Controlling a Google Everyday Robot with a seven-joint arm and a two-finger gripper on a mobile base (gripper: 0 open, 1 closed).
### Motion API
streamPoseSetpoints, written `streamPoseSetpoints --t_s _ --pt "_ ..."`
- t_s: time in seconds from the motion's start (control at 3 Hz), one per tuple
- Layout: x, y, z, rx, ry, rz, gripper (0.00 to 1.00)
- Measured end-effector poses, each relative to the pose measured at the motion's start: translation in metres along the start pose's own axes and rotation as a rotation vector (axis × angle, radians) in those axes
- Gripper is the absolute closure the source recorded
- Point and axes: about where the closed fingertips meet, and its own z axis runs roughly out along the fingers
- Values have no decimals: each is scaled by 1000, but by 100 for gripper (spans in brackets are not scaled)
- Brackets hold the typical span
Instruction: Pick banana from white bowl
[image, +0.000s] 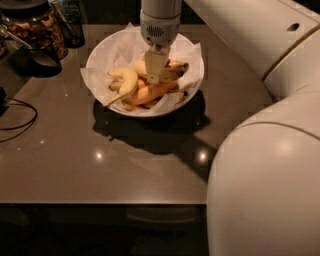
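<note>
The white bowl (196, 75), lined with crumpled white paper, stands at the back middle of the dark table. The plump pale-yellow banana (173, 73) lies in it at the right, its dark end towards the rim. My gripper (153, 79) reaches straight down from above into the middle of the bowl. Its tip is at the banana's middle and hides that part. A small hooked banana (126, 80) with a long thin stem lies to the left of the gripper. Orange-toned bananas (150, 93) lie just below it.
A glass jar (35, 25) and a dark cup with a spoon (35, 55) stand at the back left. A black cable (17, 117) lies at the left edge. My own white arm (265, 165) fills the right and the front right.
</note>
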Motion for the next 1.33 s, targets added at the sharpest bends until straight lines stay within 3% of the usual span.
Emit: streamPoseSetpoints --t_s 0.67,1.0,1.33 --pt "3 0 1 16 4 -4 88" --pt "3 0 1 16 4 -4 100" --pt "3 0 0 16 3 -4 100"
